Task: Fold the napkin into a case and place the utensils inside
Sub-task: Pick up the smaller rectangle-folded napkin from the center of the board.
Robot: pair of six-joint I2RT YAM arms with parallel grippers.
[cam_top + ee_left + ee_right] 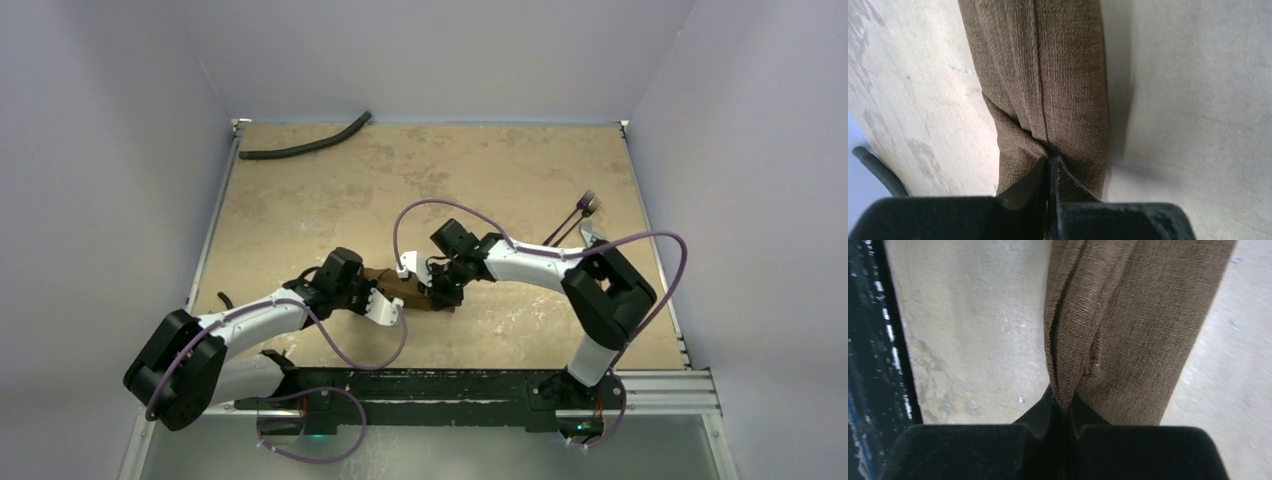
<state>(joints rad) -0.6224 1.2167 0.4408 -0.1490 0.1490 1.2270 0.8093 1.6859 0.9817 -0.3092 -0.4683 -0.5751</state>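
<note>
Now the napkin point(415, 292), a narrow folded strip on the counter point(500, 170), stretches lengthwise between the left tool point(1049, 161) and the right tool point(1064, 399), each pinched tight on one end. The utensils point(583, 208) lie well apart, nearer the right tool.

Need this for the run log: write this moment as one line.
step: folding napkin | left pincer: shut on napkin | right pincer: shut on napkin | utensils: apart, far right, not yet placed

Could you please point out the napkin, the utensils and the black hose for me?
napkin point(1048, 75): left wrist view, folded middle of the cloth.
utensils point(587, 204): top external view, their far head ends.
black hose point(300, 150): top external view, mid-length.
</note>
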